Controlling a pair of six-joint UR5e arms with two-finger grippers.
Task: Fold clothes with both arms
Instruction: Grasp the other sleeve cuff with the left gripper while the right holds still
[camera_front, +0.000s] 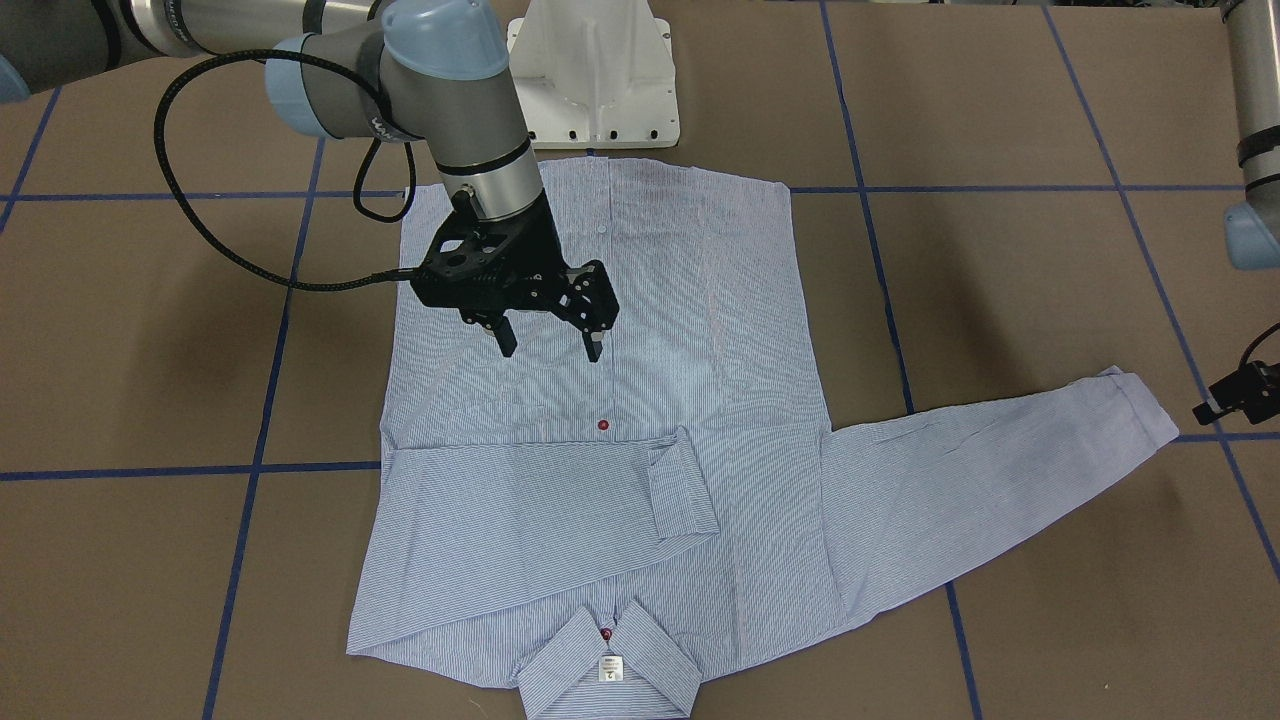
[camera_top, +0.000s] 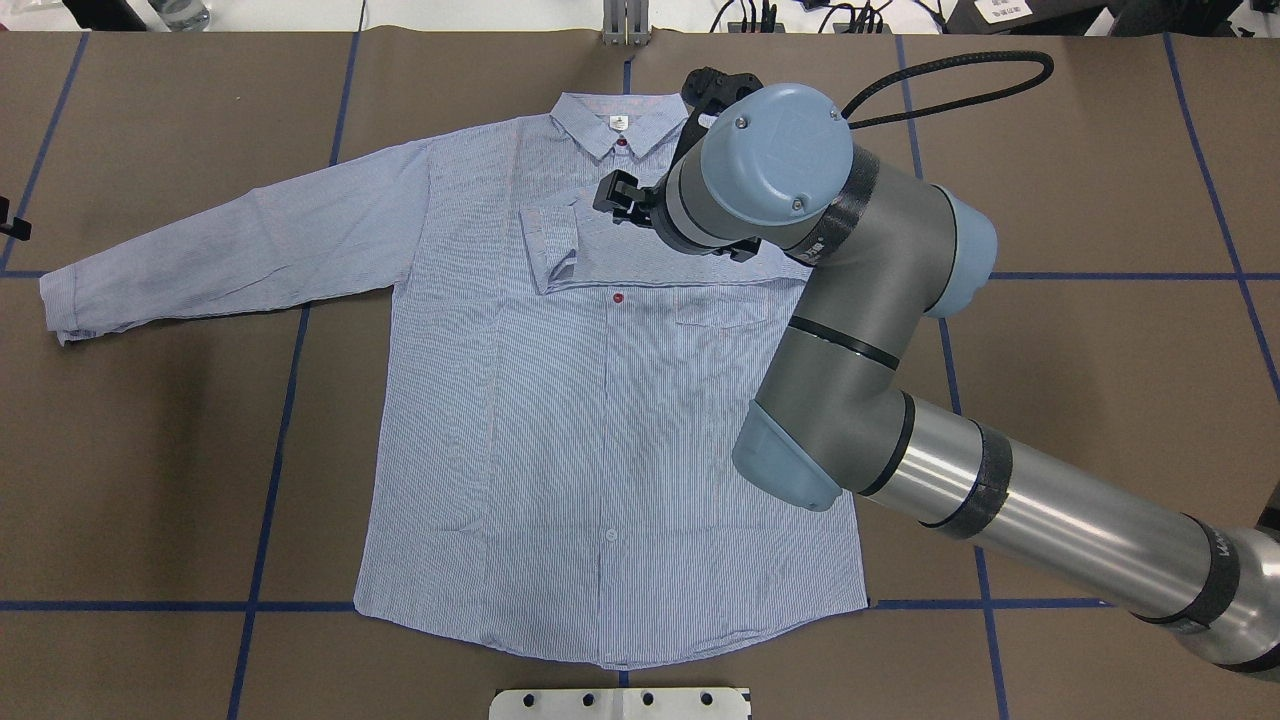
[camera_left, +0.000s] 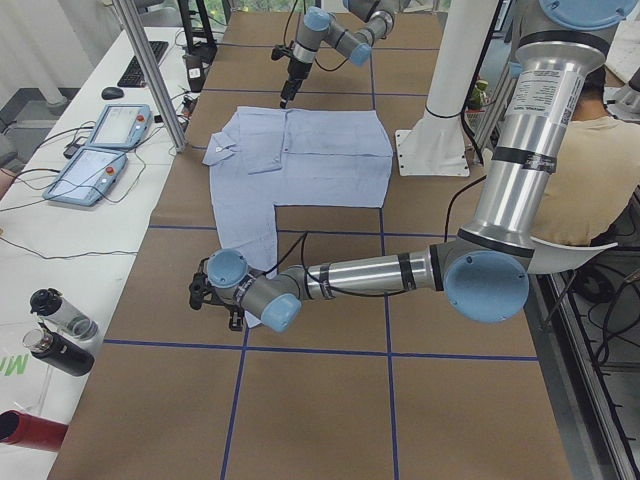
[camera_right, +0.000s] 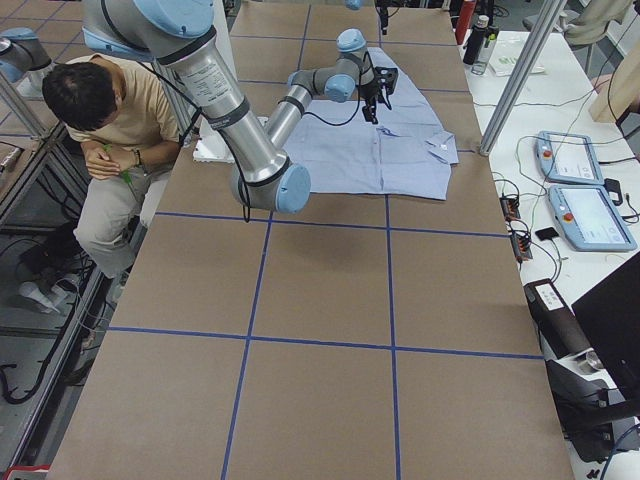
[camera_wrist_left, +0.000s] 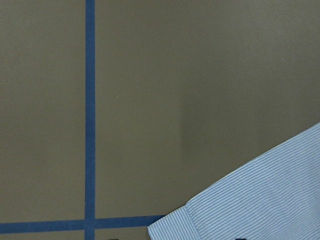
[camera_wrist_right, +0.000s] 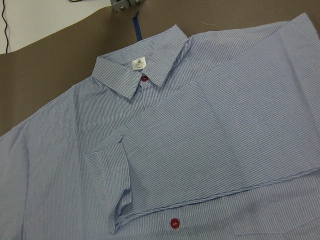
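Well, we looked across from the left side to the right. Far on the left, the black left gripper (camera_front: 1230, 398) hung low over the brown paper table (camera_top: 150, 480), just beside the end of the long left sleeve (camera_top: 230, 250). Its fingers were mostly open, but we could not tell if they were closing. That sleeve lay stretched out flat, away from the body, so it was not folded yet. Its cuff (camera_wrist_left: 260, 200) rested near a blue tape line (camera_wrist_left: 90, 125).

Next came the light-blue striped button shirt (camera_top: 560, 450). It lay flat in the middle of the table, front side up, with its collar (camera_top: 615, 125) on the side far from the robot. The right sleeve (camera_wrist_right: 220, 135) lay folded across the chest, just under the collar, and its cuff sat near the middle row of buttons. Above the shirt hovered the black right gripper (camera_front: 551, 350), with its fingers wide apart and holding nothing.

So we thought one fold was done. We guessed what was left: fold in the other sleeve, then fold the body up into a neat pile.
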